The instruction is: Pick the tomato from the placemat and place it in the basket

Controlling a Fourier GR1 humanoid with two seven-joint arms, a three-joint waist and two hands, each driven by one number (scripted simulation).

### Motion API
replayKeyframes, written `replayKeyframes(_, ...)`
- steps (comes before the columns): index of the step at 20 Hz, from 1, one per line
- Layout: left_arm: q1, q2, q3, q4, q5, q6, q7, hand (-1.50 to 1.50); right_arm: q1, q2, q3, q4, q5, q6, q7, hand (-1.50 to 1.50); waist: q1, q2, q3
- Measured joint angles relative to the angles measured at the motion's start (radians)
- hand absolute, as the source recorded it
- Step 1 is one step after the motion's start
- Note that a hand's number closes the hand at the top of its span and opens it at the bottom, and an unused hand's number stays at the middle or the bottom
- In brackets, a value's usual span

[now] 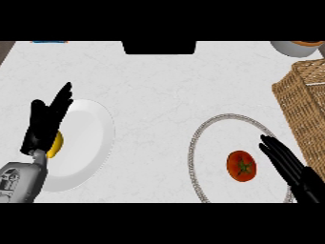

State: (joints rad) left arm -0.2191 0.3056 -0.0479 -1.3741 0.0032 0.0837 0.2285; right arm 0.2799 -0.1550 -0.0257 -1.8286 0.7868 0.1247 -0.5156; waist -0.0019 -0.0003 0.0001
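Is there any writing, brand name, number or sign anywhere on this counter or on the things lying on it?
None can be read.
The tomato, its round placemat, the wicker basket and the white plate bear no print.
The small blue thing at the counter's far edge is cut off; any marking on it cannot be made out.

A kitchen, judging by the white marble-look counter (165, 90) laid with a white plate (87, 143), a round placemat (214, 125) bearing a tomato (241, 165), and a wicker basket (316, 105).
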Motion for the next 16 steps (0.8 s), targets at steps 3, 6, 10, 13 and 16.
replayKeyframes(3, -0.008, -0.007, 0.022, 0.007, -0.014, -0.021, -0.004, 0.0, -0.026, 0.008, 0.008, 0.015, 0.01, 0.004, 0.016, -1.5, 0.0, 0.0, 0.0)
replayKeyframes(6, -0.009, -0.028, 0.031, 0.024, -0.039, -0.018, -0.018, 0.0, -0.018, 0.028, 0.036, 0.021, 0.046, -0.017, 0.032, -1.5, -0.001, 0.0, 0.0)
replayKeyframes(10, -0.016, -0.049, 0.042, 0.021, -0.056, -0.026, -0.005, 0.0, -0.027, 0.038, 0.05, 0.055, 0.066, -0.027, 0.043, -1.5, -0.001, 0.0, 0.0)
replayKeyframes(13, -0.011, -0.044, 0.063, 0.022, -0.059, -0.049, -0.012, 0.0, -0.056, 0.035, 0.05, 0.093, 0.075, -0.026, 0.052, -1.5, 0.0, 0.0, 0.0)
replayKeyframes(16, 0.024, -0.054, 0.064, -0.04, -0.07, -0.053, 0.011, 0.0, -0.071, 0.037, 0.055, 0.109, 0.077, -0.02, 0.066, -1.5, 0.001, 0.0, 0.0)
